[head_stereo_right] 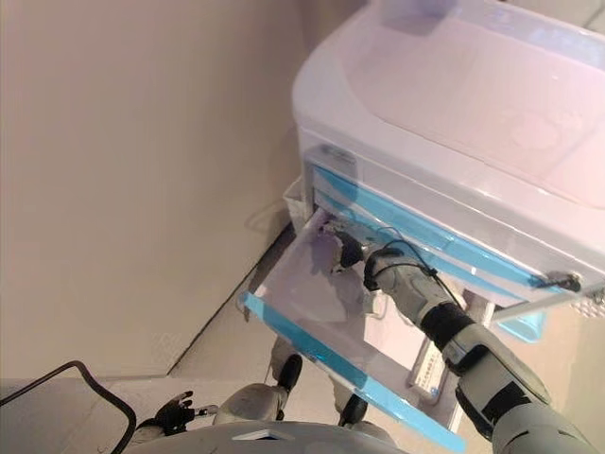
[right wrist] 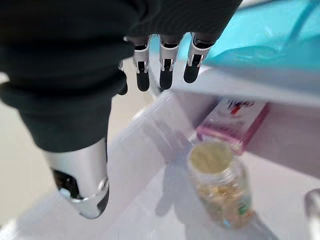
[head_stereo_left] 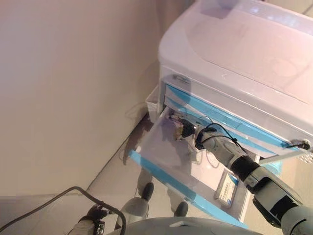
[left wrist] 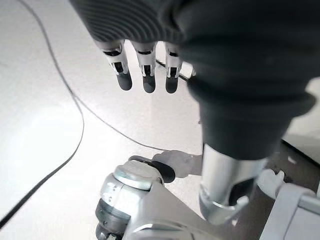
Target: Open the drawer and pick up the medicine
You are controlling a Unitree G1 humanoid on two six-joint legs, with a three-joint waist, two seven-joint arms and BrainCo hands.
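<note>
The right hand [right wrist: 100, 100] reaches into the open drawer [head_stereo_left: 161, 161], fingers straight, holding nothing. A yellow-lidded pill bottle [right wrist: 220, 187] lies just beside a pink box [right wrist: 232, 122]. The left hand [left wrist: 145, 70] hangs relaxed and empty.

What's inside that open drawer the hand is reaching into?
The open drawer holds a yellow-capped bottle, a pink box and a flat packet. The right hand and cabinet cover its back part.

- The right hand [right wrist: 75, 100] hangs over the open drawer [right wrist: 140, 150], fingers [right wrist: 167, 75] straight and apart from the thumb, holding nothing.
- A clear bottle [right wrist: 220, 185] of yellow capsules stands on the drawer floor.
- A pink box [right wrist: 235, 122] lies just behind it, toward the drawer's back.
</note>
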